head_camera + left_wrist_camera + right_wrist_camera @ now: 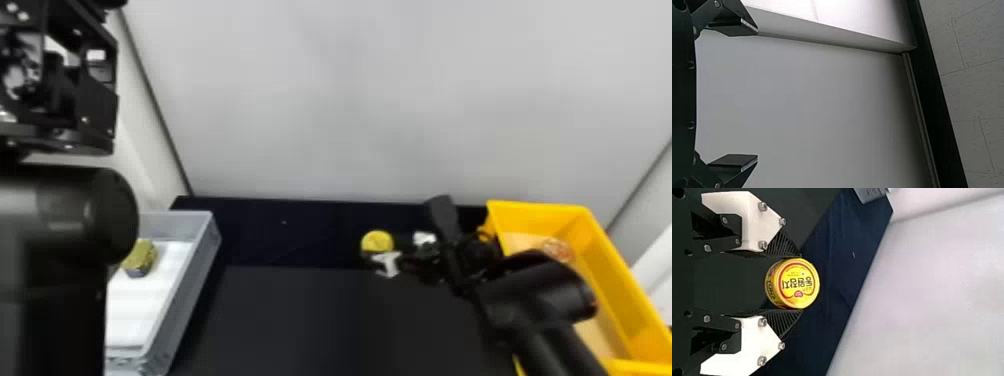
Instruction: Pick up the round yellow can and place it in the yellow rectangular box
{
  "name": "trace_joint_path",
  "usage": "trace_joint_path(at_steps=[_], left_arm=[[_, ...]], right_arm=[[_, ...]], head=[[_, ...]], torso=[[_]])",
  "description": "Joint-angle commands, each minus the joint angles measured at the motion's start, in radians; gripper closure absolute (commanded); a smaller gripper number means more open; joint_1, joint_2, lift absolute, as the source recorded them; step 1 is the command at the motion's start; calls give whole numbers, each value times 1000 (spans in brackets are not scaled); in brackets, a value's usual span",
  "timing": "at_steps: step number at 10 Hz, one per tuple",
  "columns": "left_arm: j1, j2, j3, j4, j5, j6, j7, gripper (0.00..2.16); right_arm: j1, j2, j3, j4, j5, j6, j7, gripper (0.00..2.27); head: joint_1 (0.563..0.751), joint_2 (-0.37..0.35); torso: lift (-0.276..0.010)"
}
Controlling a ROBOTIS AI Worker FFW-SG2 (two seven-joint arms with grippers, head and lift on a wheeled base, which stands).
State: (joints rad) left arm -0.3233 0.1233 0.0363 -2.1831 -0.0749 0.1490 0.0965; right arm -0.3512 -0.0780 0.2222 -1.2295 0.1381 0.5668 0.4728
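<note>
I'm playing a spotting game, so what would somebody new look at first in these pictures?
Probably the big, bright yellow box on the right in the head view. Next might be the little round yellow can, standing out against the dark table, right at the robot's right hand. The huge black left arm along the left edge is hard to miss too!
</note>
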Motion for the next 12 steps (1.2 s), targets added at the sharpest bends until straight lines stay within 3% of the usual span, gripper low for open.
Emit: trace_joint_path(at_steps=[1, 6, 12], left_arm=[[3, 6, 7, -7, -2, 7, 0, 140], [6, 19, 19, -29, -6, 31, -3, 140], [7, 24, 28, -40, -9, 40, -6, 140]], right_arm=[[1, -34, -96, -100, 64, 32, 9, 665], [6, -131, -270, -255, 150, 81, 6, 665], [81, -217, -455, -338, 158, 141, -48, 665]], head=[[663, 54], [663, 54], [663, 54]], torso=[[-5], [-5], [-5]])
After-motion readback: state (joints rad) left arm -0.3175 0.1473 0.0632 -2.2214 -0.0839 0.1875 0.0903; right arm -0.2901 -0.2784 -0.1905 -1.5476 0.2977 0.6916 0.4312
